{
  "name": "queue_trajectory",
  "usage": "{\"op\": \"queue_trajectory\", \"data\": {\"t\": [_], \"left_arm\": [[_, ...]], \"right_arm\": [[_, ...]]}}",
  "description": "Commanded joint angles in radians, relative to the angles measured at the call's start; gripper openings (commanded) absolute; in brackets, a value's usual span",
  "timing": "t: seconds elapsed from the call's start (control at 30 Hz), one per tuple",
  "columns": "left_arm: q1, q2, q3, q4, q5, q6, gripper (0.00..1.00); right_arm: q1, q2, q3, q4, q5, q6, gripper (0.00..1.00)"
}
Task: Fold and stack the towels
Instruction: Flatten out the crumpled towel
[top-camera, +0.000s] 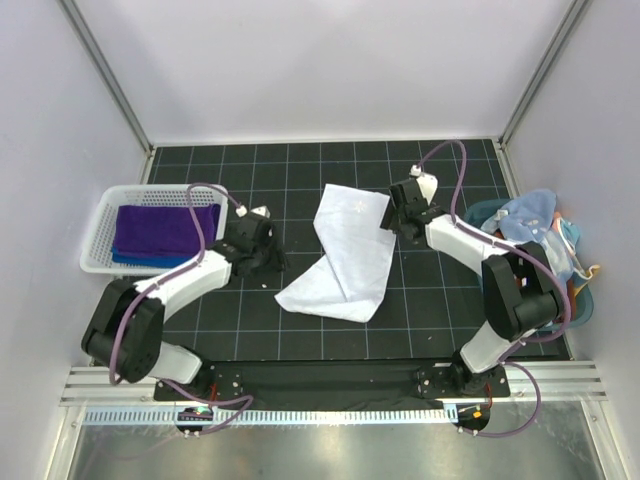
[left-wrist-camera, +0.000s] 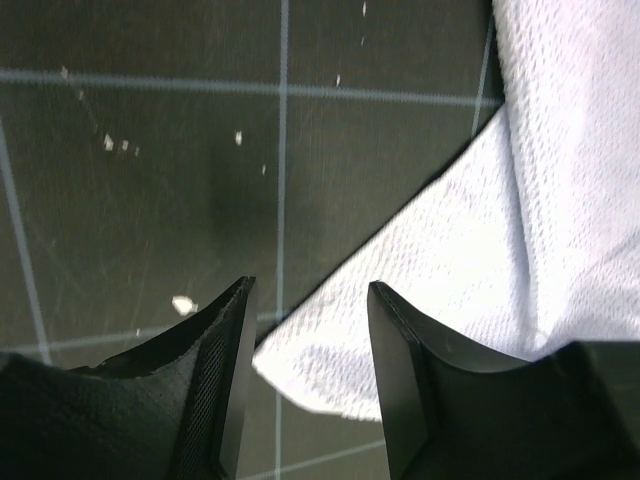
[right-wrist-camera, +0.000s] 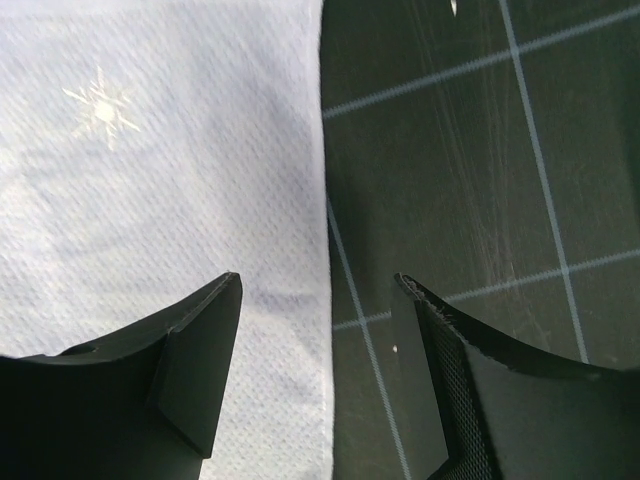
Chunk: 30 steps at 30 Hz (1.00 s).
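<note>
From above, the white towel (top-camera: 340, 255) lies in the middle of the black gridded mat (top-camera: 250, 170). It is bent: a narrower part runs up toward 12 o'clock and a wider part spreads down toward 7 o'clock, with a crease along it. At the mat's 9 o'clock edge stands a white basket (top-camera: 100, 225) holding the purple towel (top-camera: 165, 228), folded, on top of the blue towel (top-camera: 150, 260), of which only a strip shows. At 3 o'clock a teal bin (top-camera: 585, 300) holds a heap of pale cloths (top-camera: 535, 215); neither wrist camera shows the basket or the bin.

The left gripper (top-camera: 270, 262) sits at the white towel's 9 o'clock side and the right gripper (top-camera: 392, 218) at its 2 o'clock edge, but from above their jaws cannot be made out.

The wrist cameras settle that. The left gripper (left-wrist-camera: 310, 335) has its jaws partly apart over the mat. A corner of the white towel (left-wrist-camera: 470, 250) lies flat below the gap and is not pinched. The right gripper (right-wrist-camera: 320, 335) has its jaws partly apart, straddling the straight edge of the white towel (right-wrist-camera: 150, 200), with one finger (right-wrist-camera: 195, 375) above cloth and the other (right-wrist-camera: 460, 380) above bare mat; it grips nothing. Only this view shows a small stitched star (right-wrist-camera: 100, 105) on the cloth.
</note>
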Motion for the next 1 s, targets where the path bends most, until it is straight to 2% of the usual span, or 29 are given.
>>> {"op": "queue_trajectory", "data": {"t": [0.0,0.23,0.4,0.43,0.57,0.6,0.7,0.73,0.87,0.97], "left_arm": [[-0.009,-0.12,-0.053,0.009,-0.041,-0.028,0.51],[-0.034,-0.236,-0.183,-0.026,-0.028,-0.08,0.55],[-0.072,-0.212,-0.202,-0.014,-0.053,-0.057,0.69],[-0.074,-0.201,-0.203,-0.006,-0.05,-0.051,0.74],[-0.085,-0.174,-0.234,0.06,-0.062,-0.033,0.75],[-0.086,-0.163,-0.234,0.064,-0.056,-0.028,0.74],[-0.098,-0.12,-0.24,0.08,-0.053,-0.019,0.63],[-0.109,-0.115,-0.24,0.087,-0.053,-0.02,0.55],[-0.143,-0.076,-0.222,0.093,-0.09,-0.019,0.52],[-0.158,-0.033,-0.202,0.09,-0.088,-0.013,0.39]], "right_arm": [[0.022,-0.098,-0.072,0.018,-0.024,0.045,0.67],[0.114,-0.312,-0.226,-0.02,0.025,0.088,0.67],[0.195,-0.457,-0.345,-0.051,0.072,0.151,0.67],[0.216,-0.474,-0.361,-0.056,0.072,0.161,0.67],[0.267,-0.537,-0.434,-0.053,0.092,0.198,0.67],[0.272,-0.542,-0.441,-0.054,0.095,0.201,0.67],[0.283,-0.559,-0.451,-0.063,0.091,0.209,0.67],[0.286,-0.566,-0.451,-0.072,0.092,0.209,0.67],[0.299,-0.609,-0.464,-0.089,0.085,0.208,0.67],[0.312,-0.62,-0.465,-0.108,0.08,0.208,0.67]]}}
